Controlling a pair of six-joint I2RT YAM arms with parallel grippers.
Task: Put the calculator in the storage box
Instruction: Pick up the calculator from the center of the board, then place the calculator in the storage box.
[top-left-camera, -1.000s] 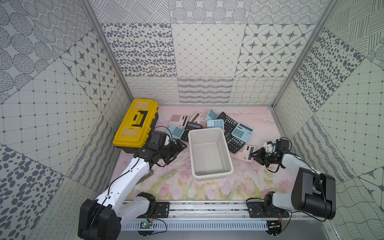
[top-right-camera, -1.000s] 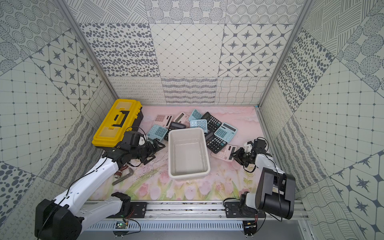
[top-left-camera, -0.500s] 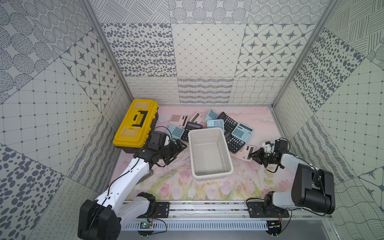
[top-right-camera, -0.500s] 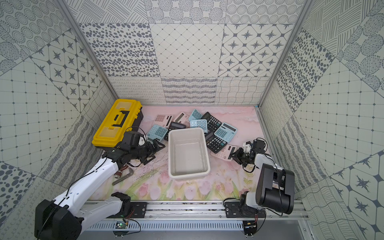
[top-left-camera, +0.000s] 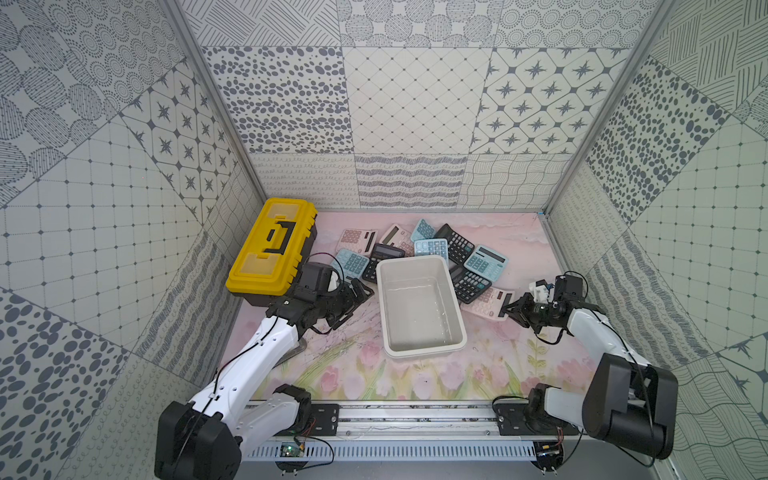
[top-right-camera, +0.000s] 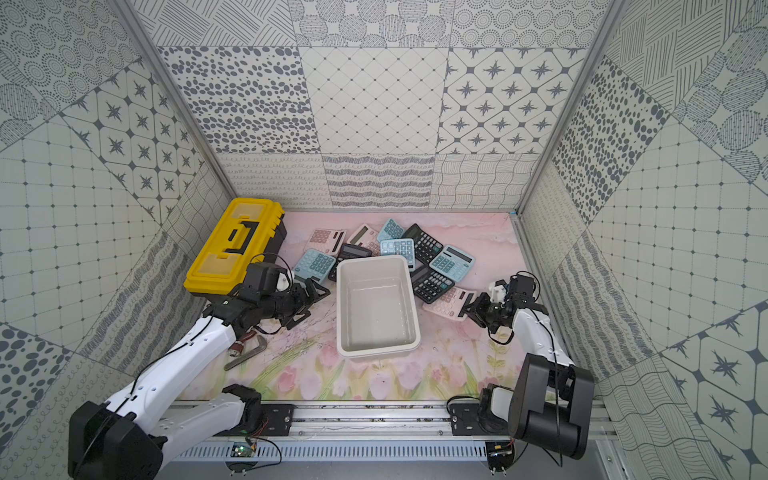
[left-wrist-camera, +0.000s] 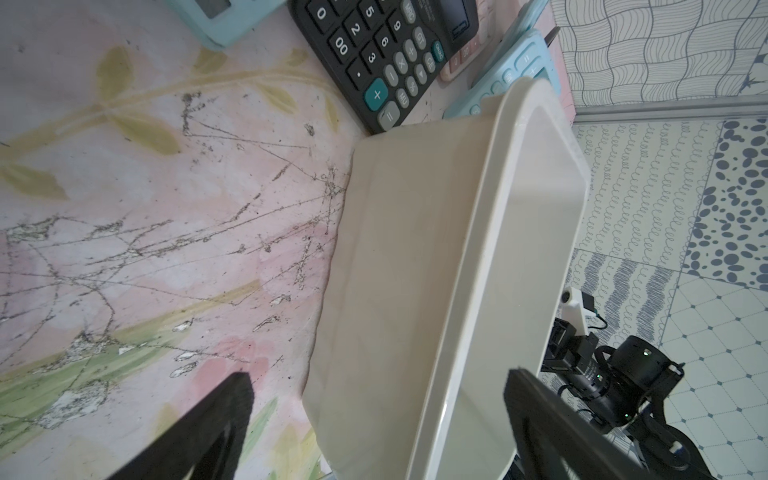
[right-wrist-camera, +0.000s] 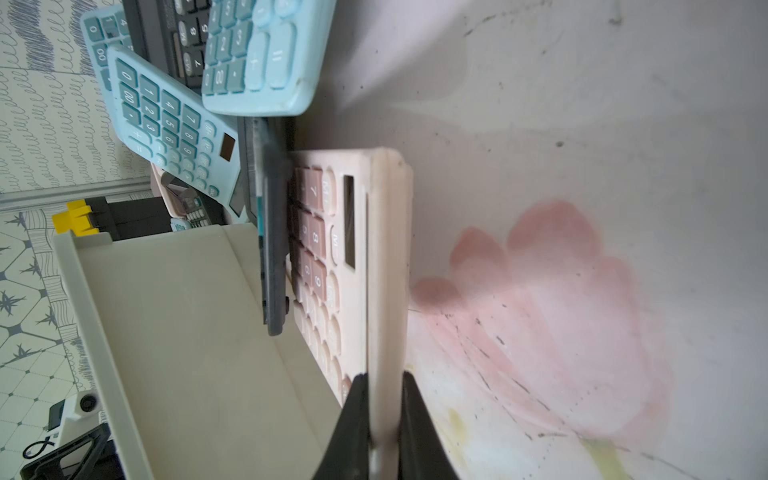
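The calculator (top-left-camera: 484, 301) (top-right-camera: 451, 302) is pale pink and lies on the mat just right of the storage box (top-left-camera: 419, 262) (top-right-camera: 376, 261), a white open tub. My right gripper (top-left-camera: 508, 309) (top-right-camera: 470, 309) (right-wrist-camera: 384, 380) is shut on the calculator's (right-wrist-camera: 353, 249) near edge, one finger above it and one below. A black calculator (right-wrist-camera: 272, 249) overlaps its far side. My left gripper (top-left-camera: 361, 296) (top-right-camera: 318, 296) (left-wrist-camera: 378, 376) stands open beside the box's left wall (left-wrist-camera: 415, 249), holding nothing.
Several blue, black and pink calculators (top-left-camera: 432, 249) are heaped behind and right of the box. A yellow-lidded toolbox (top-left-camera: 272, 245) sits at the back left. A wrench (top-right-camera: 245, 353) lies under my left arm. Patterned walls close in the sides and back.
My right gripper has shut on the pink calculator's edge and lifted it a little. The left arm and the box have not moved.
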